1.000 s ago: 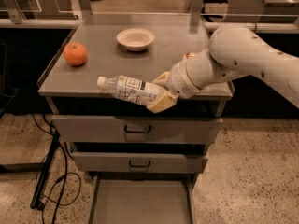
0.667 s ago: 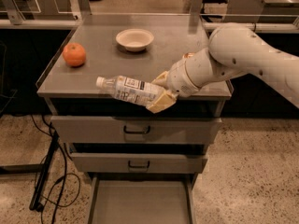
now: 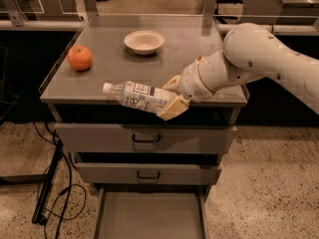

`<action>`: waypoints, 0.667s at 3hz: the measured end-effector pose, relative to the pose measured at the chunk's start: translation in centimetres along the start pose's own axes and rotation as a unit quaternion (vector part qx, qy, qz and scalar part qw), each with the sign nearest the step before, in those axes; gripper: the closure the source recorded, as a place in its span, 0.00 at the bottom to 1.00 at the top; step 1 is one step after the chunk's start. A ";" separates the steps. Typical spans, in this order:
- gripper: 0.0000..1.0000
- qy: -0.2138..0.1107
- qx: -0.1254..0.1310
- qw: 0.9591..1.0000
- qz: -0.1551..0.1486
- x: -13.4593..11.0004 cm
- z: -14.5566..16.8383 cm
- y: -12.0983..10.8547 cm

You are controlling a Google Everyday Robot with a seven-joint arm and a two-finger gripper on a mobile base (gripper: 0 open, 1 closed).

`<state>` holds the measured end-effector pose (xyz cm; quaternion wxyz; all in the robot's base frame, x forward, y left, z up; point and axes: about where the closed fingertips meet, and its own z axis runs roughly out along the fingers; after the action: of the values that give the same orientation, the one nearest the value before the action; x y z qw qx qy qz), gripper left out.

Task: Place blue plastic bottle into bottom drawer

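My gripper (image 3: 172, 97) is shut on the blue plastic bottle (image 3: 134, 95), a clear bottle with a white cap and a white-and-blue label. It holds the bottle on its side, cap pointing left, at the front edge of the grey cabinet top (image 3: 199, 49). The white arm reaches in from the right. The bottom drawer (image 3: 149, 215) stands pulled out below, its flat grey floor bare. The bottle hangs above the two shut drawer fronts, well above the open drawer.
An orange (image 3: 79, 58) sits at the left of the cabinet top and a white bowl (image 3: 144, 41) at the back middle. Two shut drawer fronts (image 3: 144, 138) carry dark loop handles. Black cables (image 3: 55, 183) lie on the floor at left.
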<state>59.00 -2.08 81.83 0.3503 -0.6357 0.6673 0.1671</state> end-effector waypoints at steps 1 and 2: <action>1.00 -0.002 0.000 1.000 -0.002 0.2 -0.1 -0.6; 1.00 0.002 0.003 1.000 -0.002 0.5 -0.3 -0.2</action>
<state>59.10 -2.67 81.76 0.3507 -0.6366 0.6672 0.1632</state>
